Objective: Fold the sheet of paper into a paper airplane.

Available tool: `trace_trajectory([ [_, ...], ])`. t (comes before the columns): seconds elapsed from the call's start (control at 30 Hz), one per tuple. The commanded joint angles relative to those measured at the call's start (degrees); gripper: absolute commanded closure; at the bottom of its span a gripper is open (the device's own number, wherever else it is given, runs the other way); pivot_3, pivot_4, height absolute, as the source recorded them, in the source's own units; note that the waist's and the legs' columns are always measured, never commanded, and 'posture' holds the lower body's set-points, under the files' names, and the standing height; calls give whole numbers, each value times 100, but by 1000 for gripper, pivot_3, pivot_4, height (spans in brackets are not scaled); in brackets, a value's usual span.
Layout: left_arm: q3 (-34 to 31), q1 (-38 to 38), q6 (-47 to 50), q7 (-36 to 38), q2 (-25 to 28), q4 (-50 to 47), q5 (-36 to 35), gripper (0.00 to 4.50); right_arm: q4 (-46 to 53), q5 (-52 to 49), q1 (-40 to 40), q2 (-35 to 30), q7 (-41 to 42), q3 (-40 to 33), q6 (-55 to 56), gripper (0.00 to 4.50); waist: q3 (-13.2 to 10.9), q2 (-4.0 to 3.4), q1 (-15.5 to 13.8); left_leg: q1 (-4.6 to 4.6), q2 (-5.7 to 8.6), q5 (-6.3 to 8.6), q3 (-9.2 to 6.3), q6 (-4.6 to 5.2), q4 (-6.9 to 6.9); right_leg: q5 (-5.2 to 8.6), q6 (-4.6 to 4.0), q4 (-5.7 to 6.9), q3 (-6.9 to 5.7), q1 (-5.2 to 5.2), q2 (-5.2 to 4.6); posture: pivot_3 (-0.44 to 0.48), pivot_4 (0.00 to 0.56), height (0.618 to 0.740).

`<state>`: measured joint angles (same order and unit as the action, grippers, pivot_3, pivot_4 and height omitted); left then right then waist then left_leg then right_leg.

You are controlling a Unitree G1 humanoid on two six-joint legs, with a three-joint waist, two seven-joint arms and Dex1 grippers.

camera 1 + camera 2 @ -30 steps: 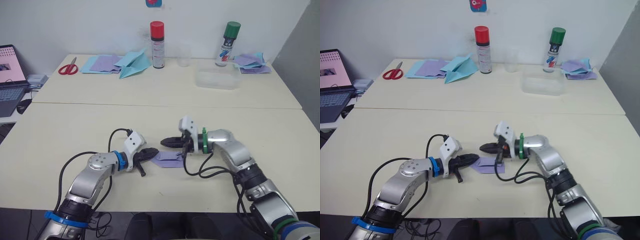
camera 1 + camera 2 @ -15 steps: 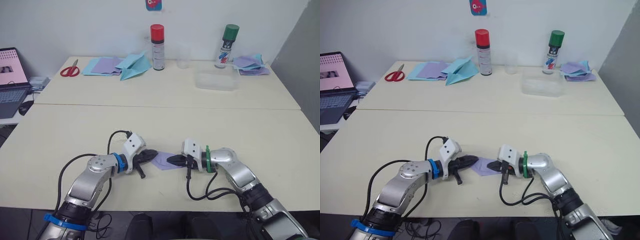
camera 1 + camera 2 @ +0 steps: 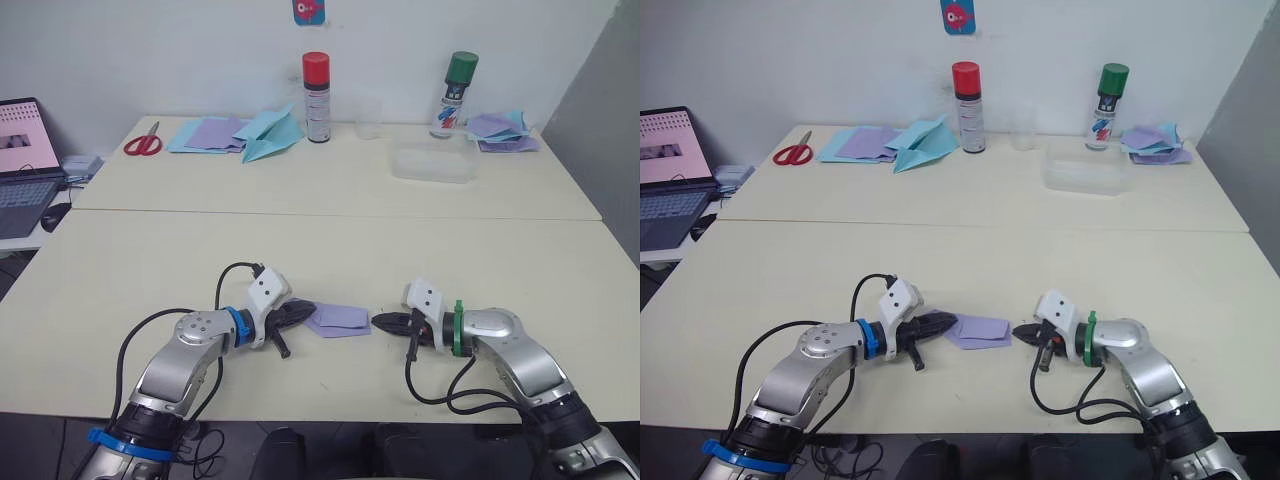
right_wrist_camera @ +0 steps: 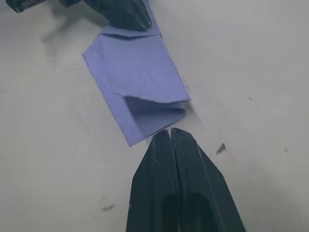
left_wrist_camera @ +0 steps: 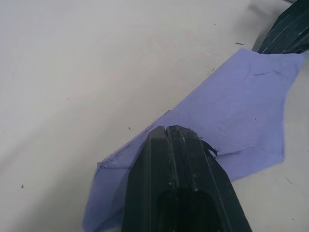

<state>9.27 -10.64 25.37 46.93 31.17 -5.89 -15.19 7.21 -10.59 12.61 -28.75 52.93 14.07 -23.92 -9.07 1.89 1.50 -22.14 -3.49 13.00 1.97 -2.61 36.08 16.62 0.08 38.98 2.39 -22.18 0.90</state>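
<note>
On the near table (image 3: 120,270), around the middle of its depth, the sheet of paper (image 3: 338,320) lies folded and flat, a small lavender shape between the two grippers. The left gripper (image 3: 298,313) reaches in from the left with its black fingers pressed together; its tips sit on the paper's left end. The left wrist view shows the closed fingers (image 5: 181,169) lying over the sheet and hiding that end of it, so whether any paper is nipped between them cannot be told. The right gripper (image 3: 383,322) rests just right of the sheet, its fingers shut tight with no paper between them. In the right wrist view the fingertips (image 4: 170,137) stop just beside the paper's near corner, where a folded flap overlaps the layer beneath; whether they touch its edge is hard to make out.

Across the seam, on the far table (image 3: 350,185), a light-blue paper airplane (image 3: 268,132) rests on a spread of purple and blue sheets (image 3: 205,131), with red scissors (image 3: 142,142) to their left. A red-capped spray can (image 3: 316,83) and a green-capped spray can (image 3: 456,82) stand upright, a clear cup (image 3: 368,116) between them and a clear plastic tub (image 3: 433,161) nearer. Another paper pile (image 3: 505,128) lies at the far right. A laptop (image 3: 22,165) is cut off at the left edge.
</note>
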Motion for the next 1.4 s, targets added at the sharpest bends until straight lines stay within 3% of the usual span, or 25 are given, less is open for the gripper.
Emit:
trace_trajectory([
  [0.03, 211, 70, 72, 14, -32, 274, 182, 4500, 441, -420, 164, 140, 11, -341, 153, 4476, -1, -2, 3, -1, 0, 0, 1, 0, 0, 0, 0, 0, 0, -1, 0, 0, 150, 740],
  [0.17, 223, 42, 42, 7, -54, 309, 180, 4500, 332, -477, 580, 574, -293, -412, 334, 4476, -2, -3, 20, -1, -3, 0, -1, 0, -1, 0, 1, 1, -1, -2, 3, 0, 150, 740],
  [0.27, 240, 27, 27, 6, -62, 326, 182, 4500, 36, -192, 855, 802, -396, -35, 395, 4476, -2, -3, 9, -2, -3, 0, -3, 0, -2, 0, 0, 1, -3, -3, 4, 0, 150, 740],
  [0.43, 159, 50, 60, -15, -29, 235, 119, 4500, -468, 368, 1035, 863, -244, 849, 303, 4476, -2, -4, 3, -17, -1, 0, -1, 0, -2, 0, 0, -4, -2, -10, 3, 0, 150, 740],
  [0.7, -559, 98, 409, -107, 120, 52, -329, 4500, -923, 846, 1082, 752, -251, 1242, 435, 4476, -3, -4, 29, -19, -8, 0, -5, 0, -3, 1, -1, -4, -6, -14, 6, 0, 150, 740],
  [0.9, -830, 259, 227, -147, 546, 521, -91, 4500, -853, 860, 1049, 748, -250, 1218, 421, 4476, -3, -4, 32, -16, -11, 0, -9, 0, -4, 1, -2, 0, -9, -15, 9, 0, 150, 740],
  [1.07, -1220, 138, 253, -239, 448, 514, -399, 4500, -824, 767, 1049, 798, -262, 1128, 487, 4476, -3, -5, 30, -13, -10, 0, -5, 0, -4, 2, -3, 0, -7, -13, 5, 0, 150, 740],
  [1.2, -1543, 147, 425, -238, 412, 219, -710, 4500, -541, 253, 1060, 1041, -235, 705, 711, 4476, -22, 7, 31, -21, -13, 0, -7, 0, -4, 2, -3, 1, -10, -20, 6, 0, 150, 740],
  [1.4, -1810, 494, 471, -80, 743, -214, -830, 4500, 170, -376, 1382, 992, -54, 12, 954, 4476, -25, 8, 30, -103, -12, 0, -3, -1, -3, -1, -2, 6, -5, -105, 7, 0, 150, 740],
])
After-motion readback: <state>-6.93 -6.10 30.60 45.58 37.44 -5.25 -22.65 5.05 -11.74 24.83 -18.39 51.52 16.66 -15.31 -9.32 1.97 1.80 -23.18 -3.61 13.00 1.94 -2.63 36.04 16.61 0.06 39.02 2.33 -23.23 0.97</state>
